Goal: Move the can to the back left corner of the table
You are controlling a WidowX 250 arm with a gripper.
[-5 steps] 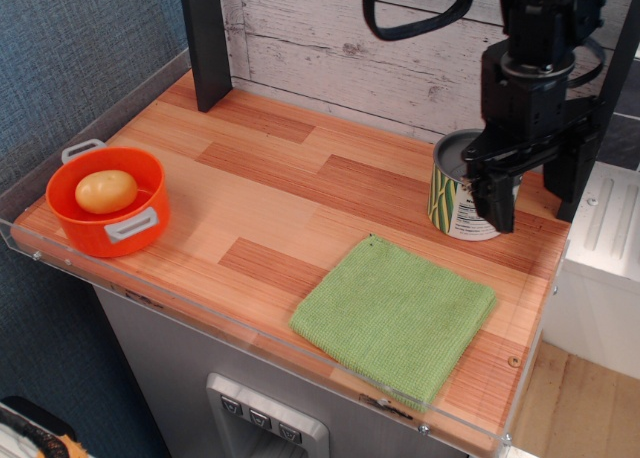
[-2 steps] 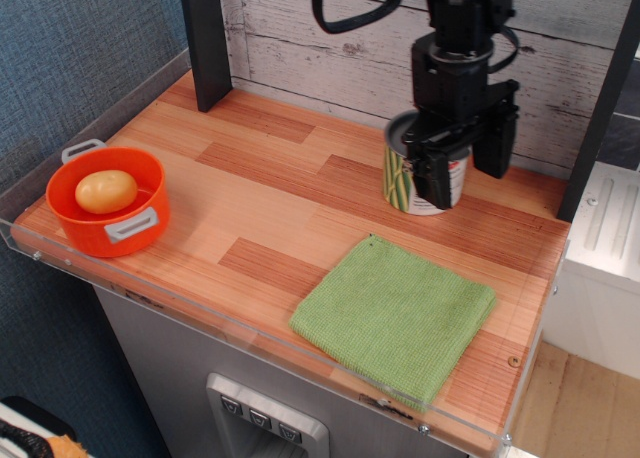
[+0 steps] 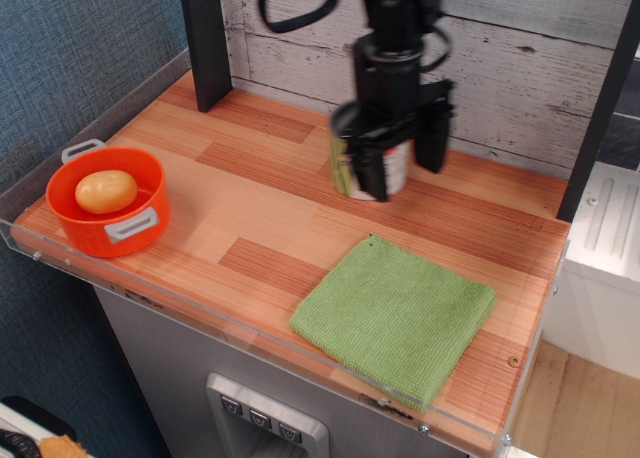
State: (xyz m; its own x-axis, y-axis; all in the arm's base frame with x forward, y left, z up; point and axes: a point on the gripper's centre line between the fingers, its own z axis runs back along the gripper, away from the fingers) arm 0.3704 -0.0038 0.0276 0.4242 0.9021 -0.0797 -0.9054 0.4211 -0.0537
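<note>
Pincer [image 3: 400,163] open against the tin can [image 3: 352,163], pushing it along the worktop [image 3: 260,193], well right of the back-left black post [image 3: 205,43]; transfer judged midway.

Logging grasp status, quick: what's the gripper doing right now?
Gripper: open against the short metal can with green-and-yellow striped side.

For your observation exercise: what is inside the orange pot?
In the orange pot lies one yellowish, potato-like object. Some orange floor shows around it. What lies under it, and the base behind the near wall, is covered.
</note>
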